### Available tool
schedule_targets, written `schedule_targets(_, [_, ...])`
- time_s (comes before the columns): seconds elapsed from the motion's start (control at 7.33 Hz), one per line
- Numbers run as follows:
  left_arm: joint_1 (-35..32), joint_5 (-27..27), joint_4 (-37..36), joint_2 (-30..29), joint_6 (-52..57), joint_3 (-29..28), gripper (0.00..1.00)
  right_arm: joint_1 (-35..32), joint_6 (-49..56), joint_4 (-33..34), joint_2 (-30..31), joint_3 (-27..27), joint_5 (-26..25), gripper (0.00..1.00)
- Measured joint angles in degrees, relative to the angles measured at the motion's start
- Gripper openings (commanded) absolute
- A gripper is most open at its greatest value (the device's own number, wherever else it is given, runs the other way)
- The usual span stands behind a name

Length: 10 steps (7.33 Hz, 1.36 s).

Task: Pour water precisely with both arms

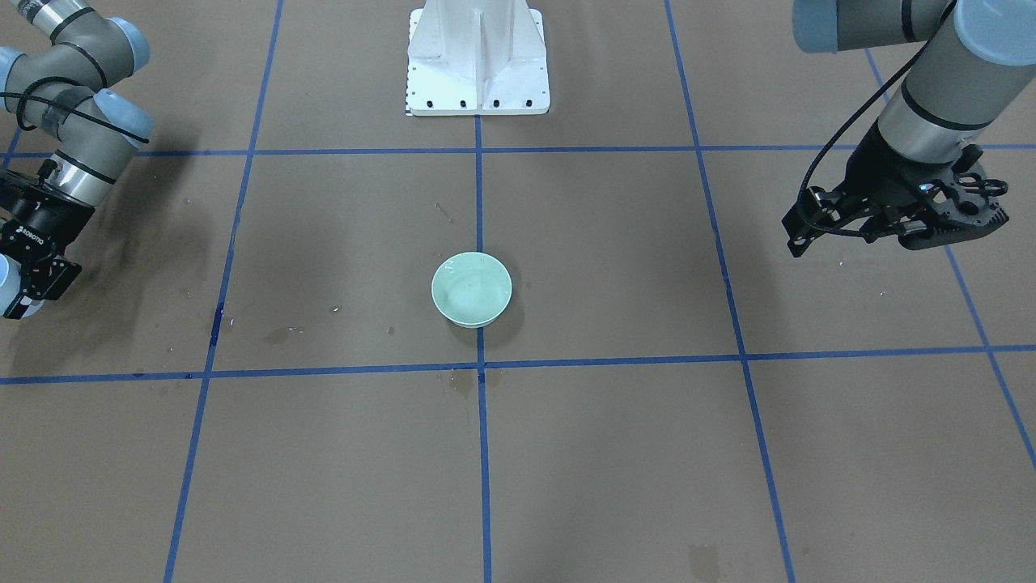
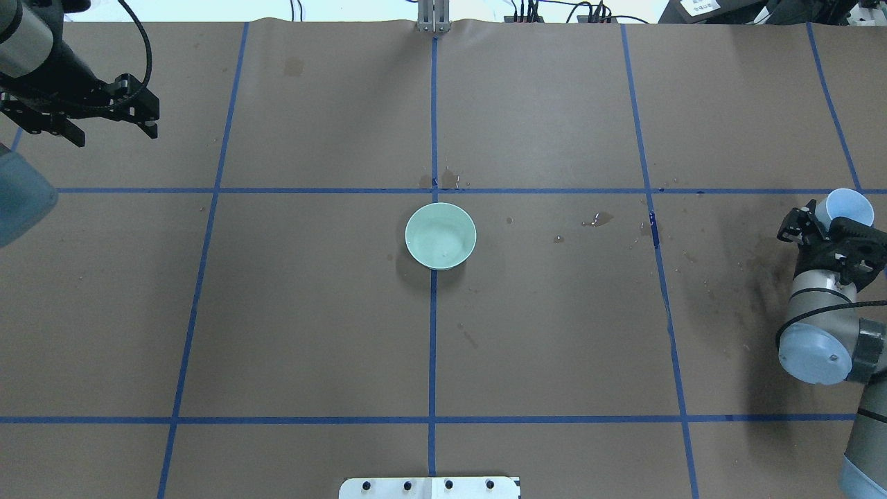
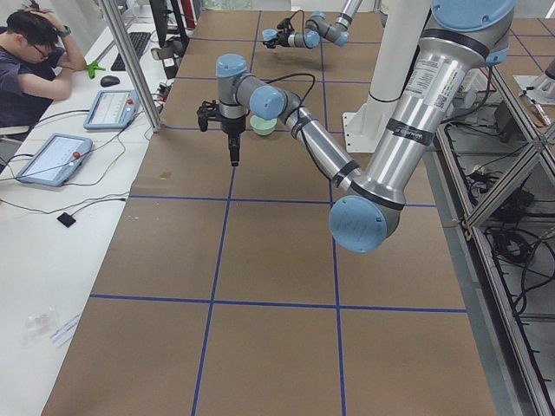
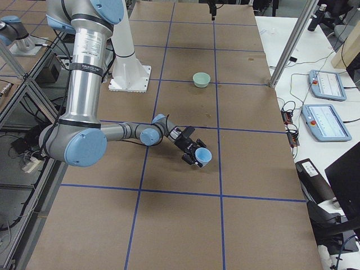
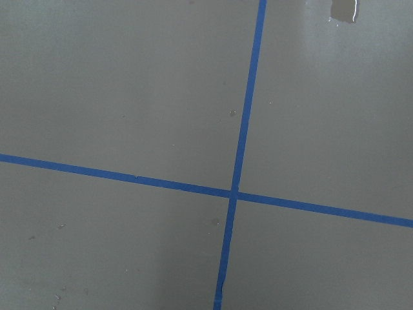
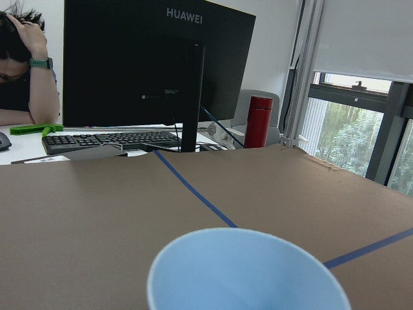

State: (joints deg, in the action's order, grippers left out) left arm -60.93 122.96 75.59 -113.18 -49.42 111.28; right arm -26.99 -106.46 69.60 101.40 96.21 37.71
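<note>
A pale green bowl (image 1: 471,289) (image 2: 441,235) (image 4: 201,79) stands at the table's centre on a blue tape line, with a faint glassy sheen of water inside. My right gripper (image 2: 835,220) (image 4: 196,153) is low at the table's right end, far from the bowl, shut on a light-blue cup (image 2: 844,206) (image 4: 203,156) (image 6: 245,271). The cup is tilted, its mouth turned away from the arm; its bottom is hidden. My left gripper (image 1: 931,231) (image 2: 62,128) (image 3: 232,154) hangs high over the far left of the table with nothing in it. Its fingers are wide apart.
Wet spots (image 2: 599,220) mark the brown paper between bowl and right arm. The white pedestal (image 1: 477,61) stands at the robot's edge. A seated person (image 3: 30,61), tablets (image 3: 52,158), a monitor (image 6: 155,71) and a red bottle (image 6: 258,121) lie beyond the far edge.
</note>
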Motion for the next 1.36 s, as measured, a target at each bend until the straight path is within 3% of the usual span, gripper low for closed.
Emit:
schedule_targets(0.68, [0.10,0.00,0.02,-0.05,-0.22,-0.01,1.00,1.49,-4.18,0.01,3.39,-1.03,0.03,0.00])
schedule_targets(0.82, [0.10,0.00,0.06,-0.08,-0.34,-0.01,1.00,2.09,-4.58,0.01,3.46,-1.03,-0.06,0.05])
schedule_targets(0.95, [0.10,0.00,0.08,-0.10,-0.39,-0.01,1.00,2.53,-4.93,0.01,3.53,-1.03,-0.13,0.29])
schedule_targets(1.09, [0.11,-0.03,0.08,-0.09,-0.41,-0.01,1.00,2.89,-5.59,0.01,3.71,-1.05,-0.28,0.45])
schedule_targets(1.36, [0.11,-0.08,0.09,0.02,-0.34,-0.03,1.00,4.11,-7.73,0.01,4.78,-1.09,-1.29,0.58])
